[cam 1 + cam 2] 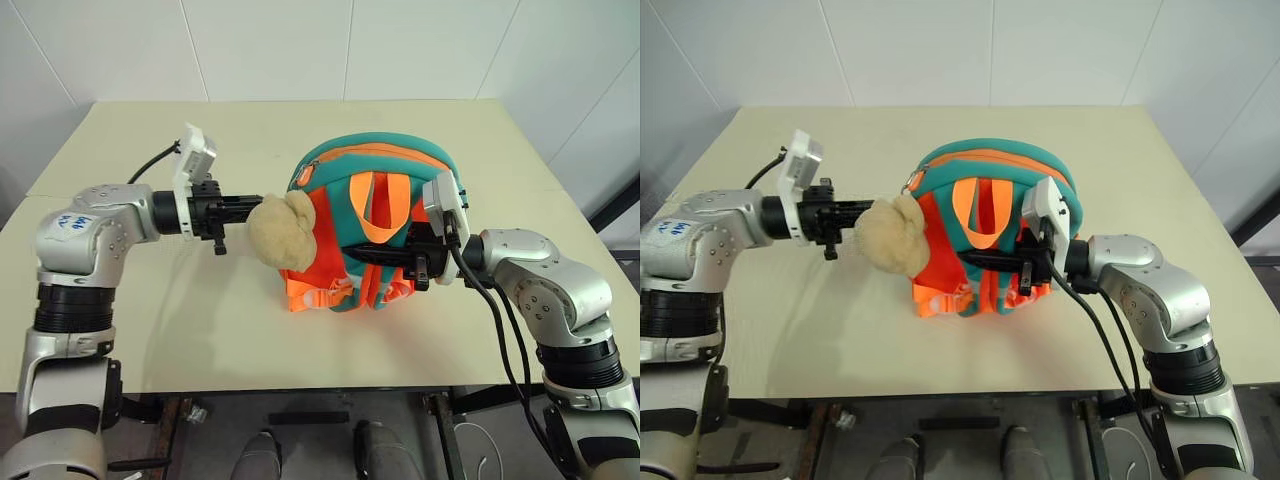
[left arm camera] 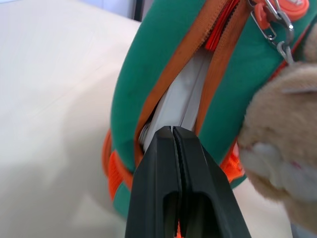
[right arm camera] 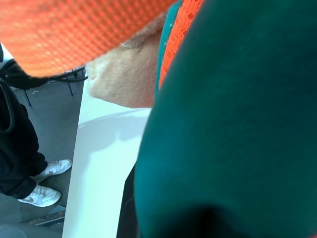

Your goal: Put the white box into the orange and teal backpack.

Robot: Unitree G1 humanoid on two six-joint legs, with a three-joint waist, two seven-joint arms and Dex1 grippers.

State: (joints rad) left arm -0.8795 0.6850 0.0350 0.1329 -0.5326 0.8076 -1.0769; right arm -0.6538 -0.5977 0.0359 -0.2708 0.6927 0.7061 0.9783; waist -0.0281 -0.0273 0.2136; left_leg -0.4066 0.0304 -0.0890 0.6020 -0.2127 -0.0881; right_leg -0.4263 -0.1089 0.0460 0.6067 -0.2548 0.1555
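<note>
The orange and teal backpack (image 1: 372, 190) stands upright in the middle of the table, a beige plush (image 1: 283, 230) hanging at its left side. Its top zipper gapes, and the white box (image 2: 181, 99) shows as a pale edge inside that opening. My left gripper (image 2: 172, 130) is shut with nothing between its fingers, its tips just before the box's edge; in the head views it reaches level towards the backpack from the left, behind the plush. From the right, my right gripper (image 1: 352, 250) lies across the backpack's front, shut on its teal fabric beside the orange handle loop (image 1: 378, 205).
The beige table (image 1: 150, 330) has free room to the left, right and behind the backpack. Its front edge runs close to me. A person's legs and white shoes (image 3: 44, 183) stand on the floor beyond the table's edge in the right wrist view.
</note>
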